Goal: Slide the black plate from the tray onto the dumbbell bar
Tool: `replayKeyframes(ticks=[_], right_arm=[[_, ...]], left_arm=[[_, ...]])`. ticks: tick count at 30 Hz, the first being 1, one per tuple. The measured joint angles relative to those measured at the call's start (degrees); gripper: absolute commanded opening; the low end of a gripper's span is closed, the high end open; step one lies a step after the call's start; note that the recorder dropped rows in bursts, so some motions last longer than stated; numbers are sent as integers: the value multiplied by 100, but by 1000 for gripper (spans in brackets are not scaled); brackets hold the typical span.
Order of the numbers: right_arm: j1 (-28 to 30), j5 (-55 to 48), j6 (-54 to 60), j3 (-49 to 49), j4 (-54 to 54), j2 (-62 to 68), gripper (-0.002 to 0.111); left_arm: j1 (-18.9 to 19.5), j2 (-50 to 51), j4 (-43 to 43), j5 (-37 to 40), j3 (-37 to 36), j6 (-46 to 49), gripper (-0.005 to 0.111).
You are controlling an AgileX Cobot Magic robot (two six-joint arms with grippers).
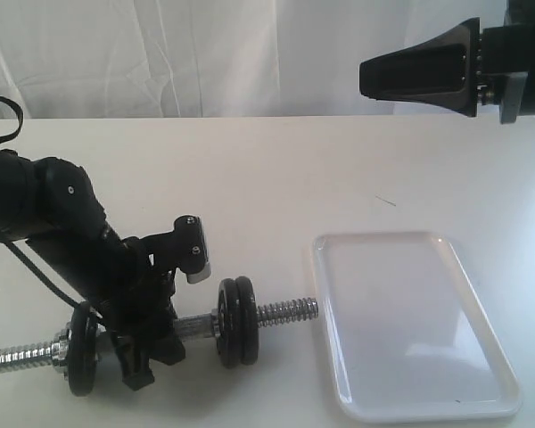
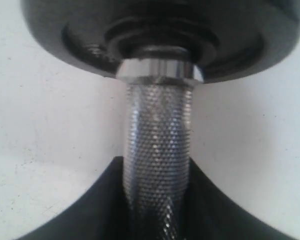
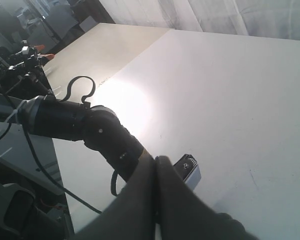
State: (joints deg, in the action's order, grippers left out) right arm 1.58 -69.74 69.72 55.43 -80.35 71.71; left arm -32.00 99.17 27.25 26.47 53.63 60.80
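Note:
The dumbbell bar [image 1: 285,311] lies on the table left of the white tray [image 1: 481,357], and the tray holds nothing. Two black plates [image 1: 236,321] sit together on the bar near its threaded right end. Another black plate [image 1: 82,349] sits toward the left end. My left gripper [image 1: 152,355] straddles the knurled handle between them, its fingers closing in on both sides of it. In the left wrist view the left gripper [image 2: 157,167] is closing around the knurled bar [image 2: 157,130], with a plate [image 2: 55,30] just beyond. My right gripper [image 1: 366,78] hangs high above the table, shut and empty; the right wrist view shows the right gripper [image 3: 157,161] with its fingers together.
The left arm [image 1: 45,209] and its cable reach in from the left edge. The bar's chrome left end [image 1: 18,358] points toward the table's left front. A white curtain [image 1: 205,53] backs the table.

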Motion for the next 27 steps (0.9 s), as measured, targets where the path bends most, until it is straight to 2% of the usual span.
replayKeyframes(ticks=[2, 3, 17, 27], right_arm=[[0, 0, 0, 0, 0, 0, 0], [0, 0, 0, 0, 0, 0, 0], [0, 0, -72, 0, 0, 0, 0], [0, 0, -165, 0, -8, 0, 0]], left_arm=[[0, 0, -50, 12, 14, -73, 2], [0, 0, -50, 35, 14, -146, 0], [0, 39, -216, 454, 218, -1403, 0], [0, 65, -135, 378, 240, -1994, 0]])
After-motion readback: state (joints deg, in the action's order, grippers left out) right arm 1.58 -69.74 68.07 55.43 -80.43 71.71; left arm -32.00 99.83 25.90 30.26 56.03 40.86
